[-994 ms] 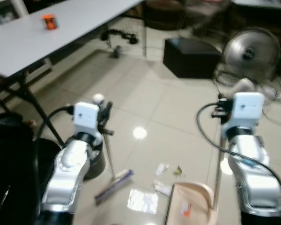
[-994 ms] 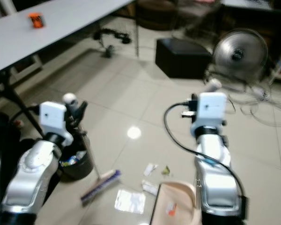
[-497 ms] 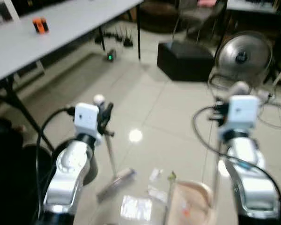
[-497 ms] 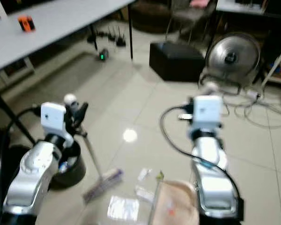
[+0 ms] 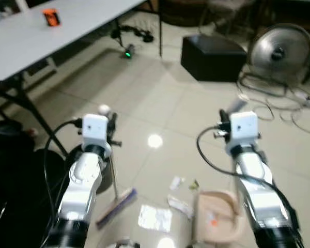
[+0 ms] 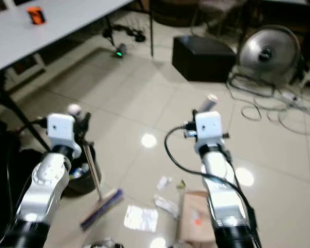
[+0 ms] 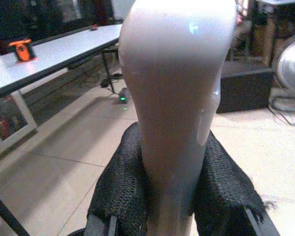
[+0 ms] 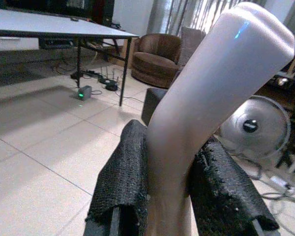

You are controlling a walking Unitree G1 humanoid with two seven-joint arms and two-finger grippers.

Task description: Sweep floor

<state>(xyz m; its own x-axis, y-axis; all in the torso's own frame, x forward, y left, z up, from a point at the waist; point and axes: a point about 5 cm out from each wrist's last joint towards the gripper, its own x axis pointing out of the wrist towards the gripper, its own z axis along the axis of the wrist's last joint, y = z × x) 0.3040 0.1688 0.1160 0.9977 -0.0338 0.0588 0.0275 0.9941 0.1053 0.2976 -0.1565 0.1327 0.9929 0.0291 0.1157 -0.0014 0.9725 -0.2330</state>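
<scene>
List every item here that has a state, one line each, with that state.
left gripper: shut on the broom handle.
right gripper: shut on the dustpan handle.
broom: upright, head on the floor.
dustpan: on the floor, an orange label inside.
litter: lying on the tiles, not yet swept in.
bin: upright, open, rubbish inside.

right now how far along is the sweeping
Early. Done: no litter lies in the dustpan yet. In hand: the left tool is shut on the broom handle, with the broom head on the tiles; the right tool is shut on the dustpan handle. Left: the silver wrapper and white scraps lie on the floor outside the pan.
</scene>
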